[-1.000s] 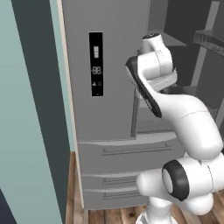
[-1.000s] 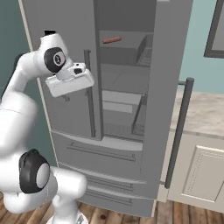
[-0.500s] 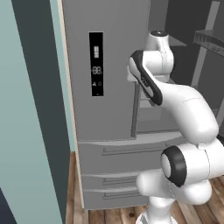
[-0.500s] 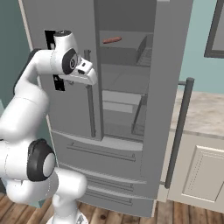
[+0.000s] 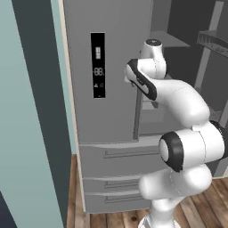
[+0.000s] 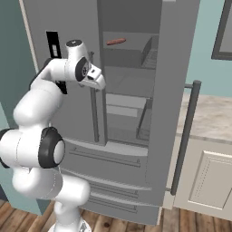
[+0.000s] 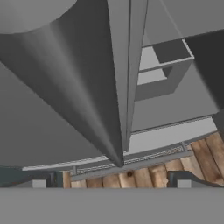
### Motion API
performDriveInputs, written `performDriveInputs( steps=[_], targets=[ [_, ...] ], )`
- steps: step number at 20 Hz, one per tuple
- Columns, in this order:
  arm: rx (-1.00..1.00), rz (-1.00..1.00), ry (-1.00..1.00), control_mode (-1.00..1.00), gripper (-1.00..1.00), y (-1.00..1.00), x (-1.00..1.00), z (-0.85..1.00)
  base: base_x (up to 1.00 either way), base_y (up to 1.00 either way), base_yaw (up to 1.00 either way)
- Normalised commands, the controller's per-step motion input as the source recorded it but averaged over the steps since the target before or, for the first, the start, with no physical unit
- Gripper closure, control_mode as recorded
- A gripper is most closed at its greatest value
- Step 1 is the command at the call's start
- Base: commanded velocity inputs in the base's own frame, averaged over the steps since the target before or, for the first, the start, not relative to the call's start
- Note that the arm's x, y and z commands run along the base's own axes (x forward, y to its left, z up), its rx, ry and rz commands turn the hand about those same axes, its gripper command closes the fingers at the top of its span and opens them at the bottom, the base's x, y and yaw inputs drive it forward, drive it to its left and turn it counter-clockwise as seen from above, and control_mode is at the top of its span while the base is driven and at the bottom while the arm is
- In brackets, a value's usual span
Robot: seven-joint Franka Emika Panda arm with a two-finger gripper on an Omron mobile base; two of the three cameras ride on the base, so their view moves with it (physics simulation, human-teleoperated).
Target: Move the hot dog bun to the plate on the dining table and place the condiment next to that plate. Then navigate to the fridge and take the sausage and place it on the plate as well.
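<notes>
The pincer (image 6: 100,82) hangs open and empty at the mouth of the fridge (image 6: 68,27), close beside the left door's long vertical handle (image 6: 94,115). Farther in, the sausage (image 6: 116,41) lies on an upper shelf, well above and beyond the fingers. The risk, I judge: reaching upward, the wrist could clip that handle or the shelf edge, or knock the sausage deeper.

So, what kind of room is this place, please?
Most likely a home kitchen. A tall grey fridge stands with one door open, a sausage lies on its top shelf, and a marbled counter over white cabinets sits beside it.
</notes>
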Motion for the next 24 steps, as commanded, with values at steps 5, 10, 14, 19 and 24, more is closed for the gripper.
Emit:
performDriveInputs(
  steps=[5, 10, 14, 19, 24],
  targets=[
    [0.0, 0.0, -0.07, -1.0, -1.0, 0.0, 0.49, -0.29, 0.0, 0.0, 0.0],
    [0.0, 0.0, -0.12, -1.0, -1.0, -0.02, 0.42, -0.21, 0.0, 0.0, 0.0],
    [0.0, 0.02, -0.2, -1.0, -1.0, 0.0, 0.35, -0.28, 0.0, 0.0, 0.0],
    [0.02, 0.12, -0.32, -1.0, -1.0, -0.07, 0.14, -0.25, 0.0, 0.0, 0.0],
    [0.0, 0.1, -0.28, -1.0, -1.0, -0.04, 0.04, -0.18, 0.0, 0.0, 0.0]
  ],
)
